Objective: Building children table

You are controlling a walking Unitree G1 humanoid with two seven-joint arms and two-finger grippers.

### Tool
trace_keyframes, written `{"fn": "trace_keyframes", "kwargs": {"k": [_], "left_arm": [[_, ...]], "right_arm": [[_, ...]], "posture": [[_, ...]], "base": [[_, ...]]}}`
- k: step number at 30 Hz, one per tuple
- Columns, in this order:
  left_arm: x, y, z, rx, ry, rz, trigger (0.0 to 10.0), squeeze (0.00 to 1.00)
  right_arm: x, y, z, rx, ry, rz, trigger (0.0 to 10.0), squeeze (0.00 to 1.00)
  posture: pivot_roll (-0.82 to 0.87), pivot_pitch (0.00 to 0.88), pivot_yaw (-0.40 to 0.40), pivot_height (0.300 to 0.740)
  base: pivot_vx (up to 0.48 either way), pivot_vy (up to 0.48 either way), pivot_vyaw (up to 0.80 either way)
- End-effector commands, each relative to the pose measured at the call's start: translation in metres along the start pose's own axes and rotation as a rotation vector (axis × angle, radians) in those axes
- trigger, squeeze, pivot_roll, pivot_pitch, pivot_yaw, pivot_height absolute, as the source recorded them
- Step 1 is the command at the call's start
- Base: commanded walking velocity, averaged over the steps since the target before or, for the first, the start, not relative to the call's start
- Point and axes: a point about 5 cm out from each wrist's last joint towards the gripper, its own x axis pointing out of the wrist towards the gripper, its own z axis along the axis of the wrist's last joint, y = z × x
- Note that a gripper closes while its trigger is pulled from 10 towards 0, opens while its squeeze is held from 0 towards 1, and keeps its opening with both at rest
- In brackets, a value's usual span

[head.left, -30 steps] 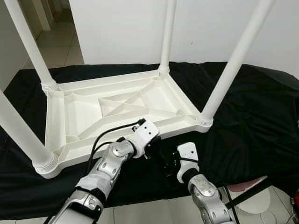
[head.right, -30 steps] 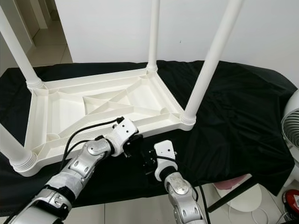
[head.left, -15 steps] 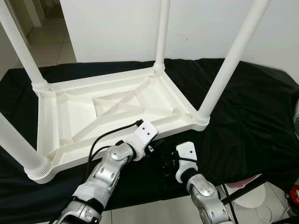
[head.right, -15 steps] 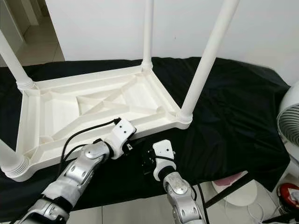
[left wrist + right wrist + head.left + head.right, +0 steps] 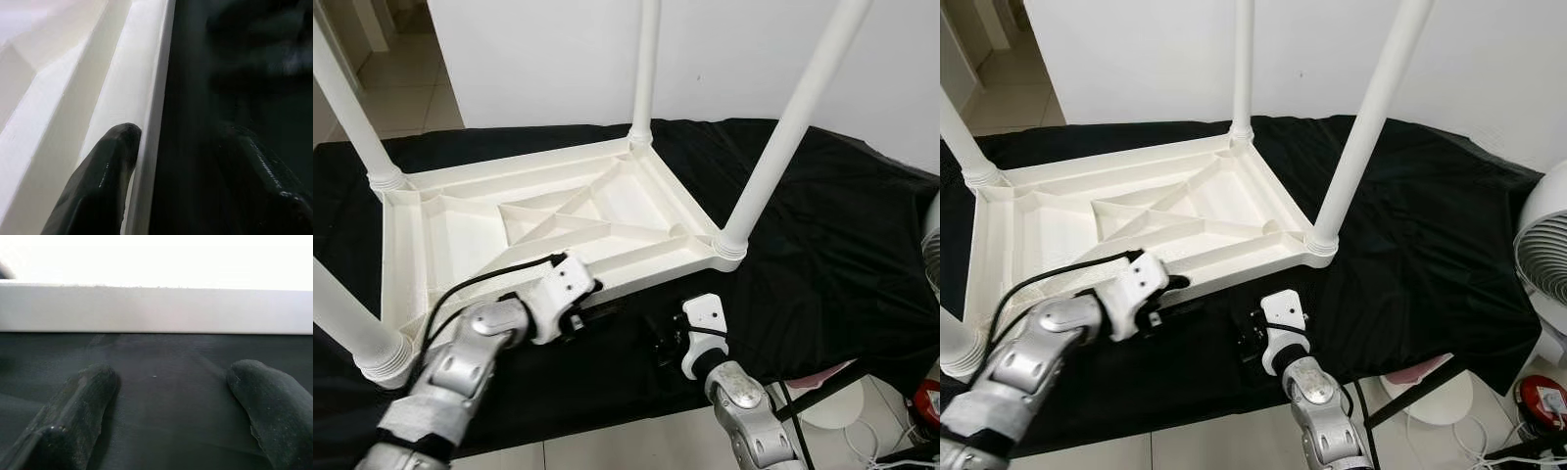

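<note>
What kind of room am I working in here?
Probably a room in a home: an upturned white plastic children's table lies on a black cloth-covered surface, against a plain white wall, with a white electric fan and tiled floor nearby.

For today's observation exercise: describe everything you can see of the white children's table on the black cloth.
The white table, plastic by its look, lies upside down on the black cloth, its ribbed underside facing up. Four round legs stand upright from its corners. The left claw straddles its near rim, one finger against the inside of the rim. The right claw is open just short of that rim.
</note>
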Motion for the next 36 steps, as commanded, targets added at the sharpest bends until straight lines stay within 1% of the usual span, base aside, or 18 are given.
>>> {"fn": "trace_keyframes", "kwargs": {"k": [1,6,12,13,14,15,19,23,25,26,27,29,31,32,33,34,35,36], "left_arm": [[-0.004,-0.001,-0.007,-0.006,0.026,-0.007,10.0,0.00],[-0.027,0.020,-0.020,-0.039,0.096,0.086,10.0,0.00],[-0.033,0.024,-0.022,-0.036,0.114,0.106,10.0,0.00],[-0.033,0.025,-0.021,-0.041,0.107,0.114,1.6,0.00],[-0.033,0.025,-0.021,-0.041,0.107,0.114,1.6,0.00],[-0.031,0.025,-0.019,-0.048,0.091,0.121,0.0,0.00],[-0.029,0.026,-0.017,-0.054,0.077,0.127,0.0,0.00],[-0.015,0.022,-0.006,-0.058,0.020,0.124,0.0,0.00],[-0.005,0.018,0.000,-0.051,-0.005,0.115,0.0,0.00],[0.006,0.015,0.007,-0.041,-0.028,0.101,0.0,0.00],[0.006,0.015,0.007,-0.041,-0.028,0.101,0.0,0.00],[0.029,0.008,0.021,-0.022,-0.066,0.072,0.0,0.00],[0.029,0.008,0.021,-0.022,-0.066,0.072,0.0,0.00],[0.039,0.005,0.028,-0.015,-0.087,0.061,0.0,0.00],[0.039,0.005,0.028,-0.015,-0.087,0.061,0.0,0.00],[0.050,0.002,0.038,-0.008,-0.116,0.050,0.0,0.00],[0.050,0.002,0.038,-0.008,-0.116,0.050,0.0,0.00],[0.058,-0.001,0.045,-0.005,-0.142,0.039,0.0,0.00]], "right_arm": [[-0.001,-0.003,-0.005,0.005,0.023,-0.007,10.0,0.00],[0.001,-0.003,-0.004,-0.001,0.023,0.001,10.0,0.00],[0.001,-0.004,-0.004,-0.005,0.024,0.003,10.0,0.00],[0.001,-0.004,-0.003,-0.009,0.024,0.004,10.0,0.00],[0.001,-0.004,-0.003,-0.009,0.024,0.004,10.0,0.00],[0.001,-0.005,-0.003,-0.012,0.023,0.003,10.0,0.00],[0.001,-0.005,-0.003,-0.014,0.023,0.003,10.0,0.00],[0.001,-0.005,-0.003,-0.021,0.023,0.004,10.0,0.00],[0.002,-0.005,-0.002,-0.023,0.023,0.005,10.0,0.00],[0.003,-0.004,-0.002,-0.023,0.022,0.007,10.0,0.00],[0.003,-0.004,-0.002,-0.023,0.022,0.007,10.0,0.00],[0.005,-0.002,-0.001,-0.025,0.019,0.015,10.0,0.00],[0.005,-0.002,-0.001,-0.025,0.019,0.015,10.0,0.00],[0.005,-0.001,-0.001,-0.027,0.018,0.018,10.0,0.00],[0.005,-0.001,-0.001,-0.027,0.018,0.018,10.0,0.00],[0.005,-0.001,-0.001,-0.028,0.018,0.018,10.0,0.00],[0.005,-0.001,-0.001,-0.028,0.018,0.018,10.0,0.00],[0.005,-0.001,-0.001,-0.029,0.018,0.014,10.0,0.00]], "posture": [[0.04,0.080,-0.042,0.740],[0.04,0.081,-0.053,0.740],[0.04,0.081,-0.055,0.740],[0.04,0.079,-0.056,0.740],[0.04,0.079,-0.056,0.740],[0.04,0.079,-0.056,0.740],[0.04,0.079,-0.056,0.740],[0.04,0.077,-0.060,0.740],[0.04,0.077,-0.060,0.740],[0.04,0.075,-0.063,0.740],[0.04,0.075,-0.063,0.740],[0.04,0.069,-0.060,0.740],[0.04,0.069,-0.060,0.740],[0.04,0.069,-0.060,0.740],[0.04,0.069,-0.060,0.740],[0.03,0.072,-0.056,0.740],[0.03,0.072,-0.056,0.740],[0.03,0.070,-0.053,0.740]], "base": [[0.000,0.000,0.00],[0.000,0.000,0.00],[0.000,0.000,0.00],[0.000,0.000,0.00],[0.000,0.000,0.00],[0.000,0.000,0.00],[0.000,0.000,0.00],[0.000,0.000,0.00],[0.000,0.000,0.00],[0.000,0.000,0.00],[0.000,0.000,0.00],[0.000,0.000,0.00],[0.000,0.000,0.00],[0.000,0.000,0.00],[0.000,0.000,0.00],[0.000,0.000,0.00],[0.000,0.000,0.00],[0.000,0.000,0.00]]}}
